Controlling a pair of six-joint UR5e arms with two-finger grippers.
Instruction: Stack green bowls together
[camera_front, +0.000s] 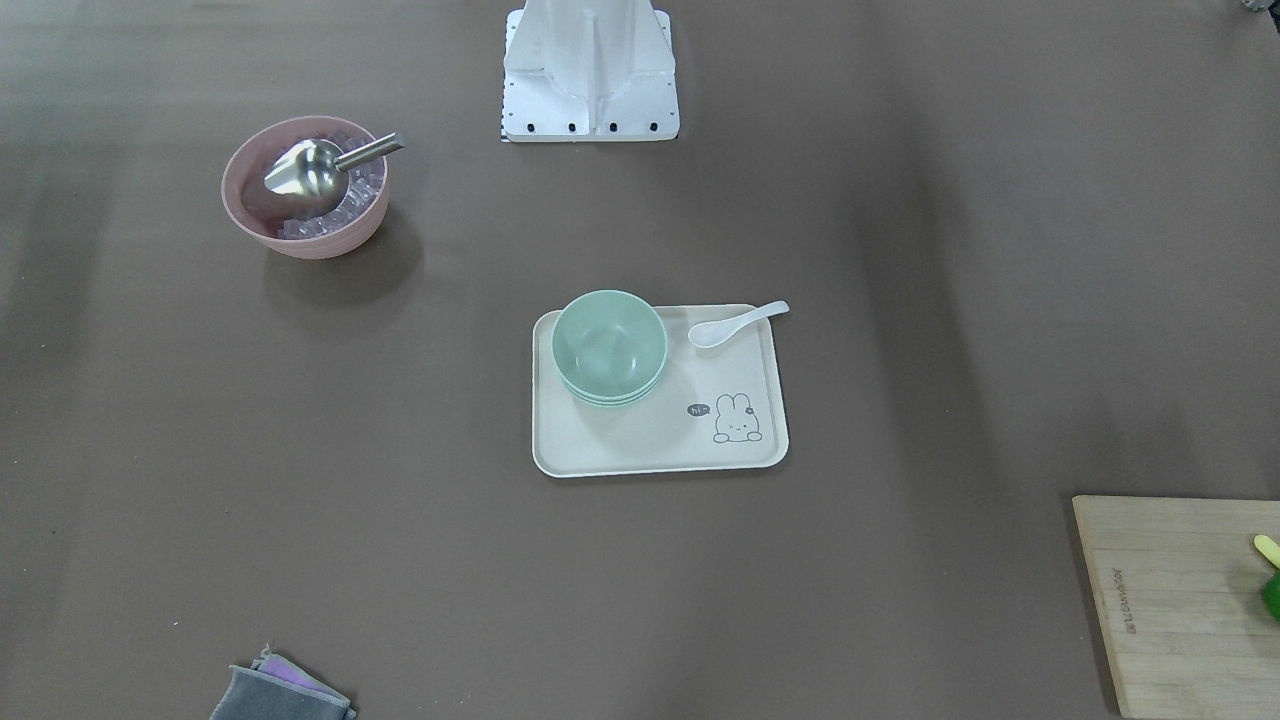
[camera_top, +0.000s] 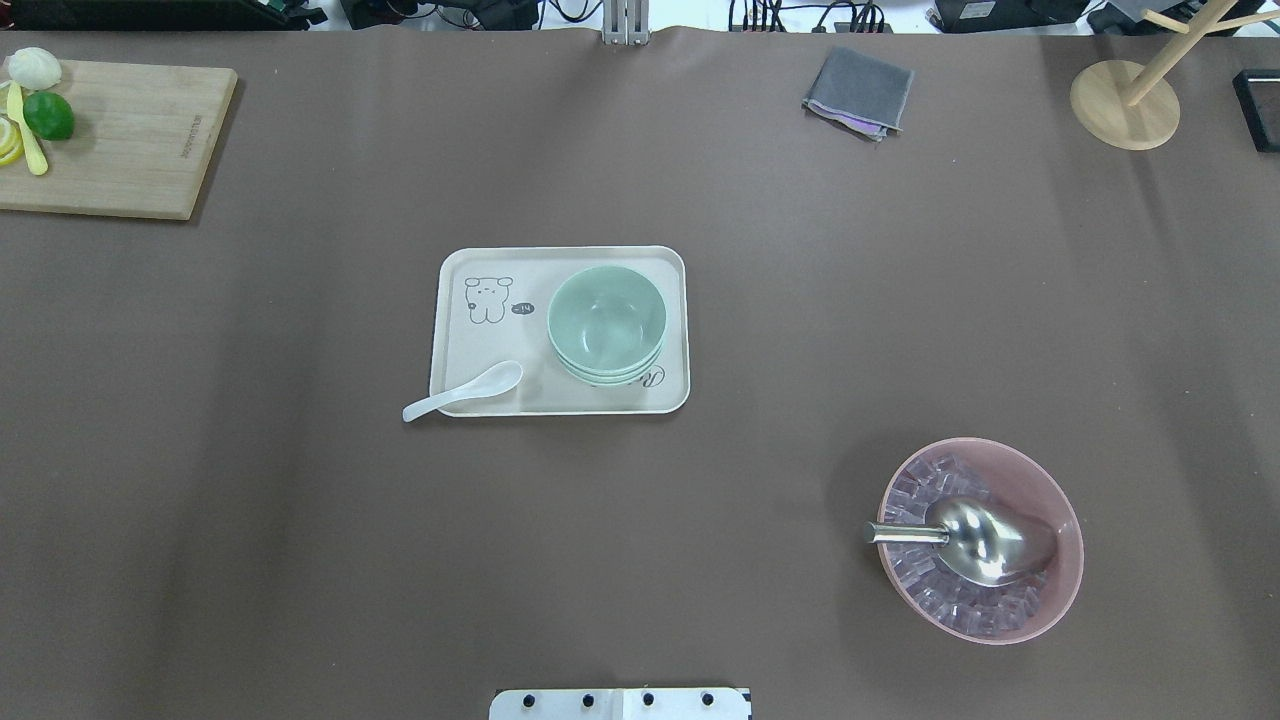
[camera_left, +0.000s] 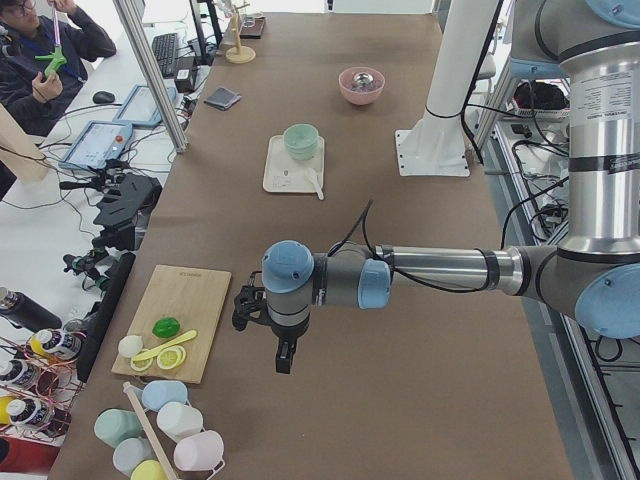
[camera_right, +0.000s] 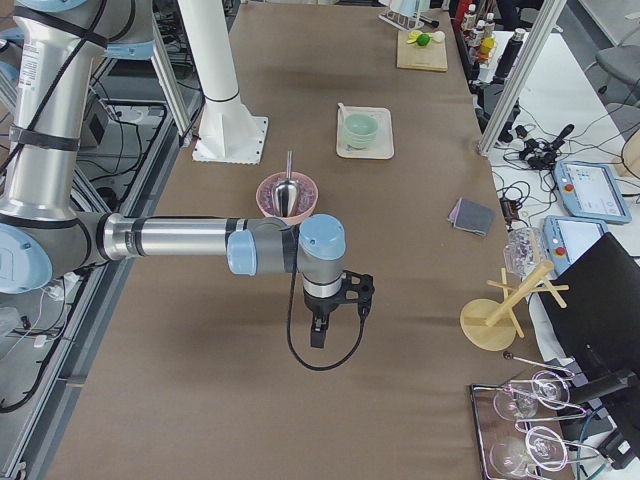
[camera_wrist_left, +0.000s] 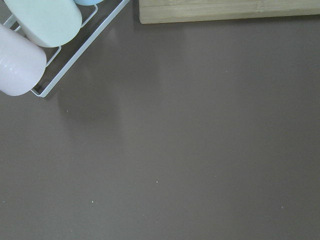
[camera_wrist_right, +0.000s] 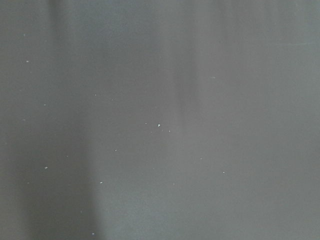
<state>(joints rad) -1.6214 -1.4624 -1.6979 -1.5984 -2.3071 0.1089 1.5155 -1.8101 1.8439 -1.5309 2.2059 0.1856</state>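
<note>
Overhead exterior, contents of the brown table (camera_top: 800, 300):

- Green bowls (camera_top: 606, 322): nested upright in one stack, three rims showing at the near edge. They stand on the right half of the tray, near the table's middle.
- Cream tray (camera_top: 560, 400): rectangular, with a rabbit drawing (camera_top: 487, 299) on its left half.
- White spoon (camera_top: 465, 392): lies at the tray's near-left corner, just beside the stack, its handle overhanging the edge.
- Pink bowl (camera_top: 1060, 590): well apart at near right; holds clear ice cubes (camera_top: 925, 485) and a metal scoop (camera_top: 985, 540) whose handle pokes over the rim.
- Wooden cutting board (camera_top: 130, 140): far left corner, with a lime (camera_top: 48, 115) on it.
- Grey cloth (camera_top: 858, 92): folded, far right of centre.

Side views:

- Left gripper (camera_left: 285, 355): points down above bare table near the cutting board, far from the tray. I cannot tell whether its fingers are spread or pressed together.
- Right gripper (camera_right: 318, 335): points down above bare table, with the pink bowl between it and the tray. Its finger state likewise cannot be told.
</note>
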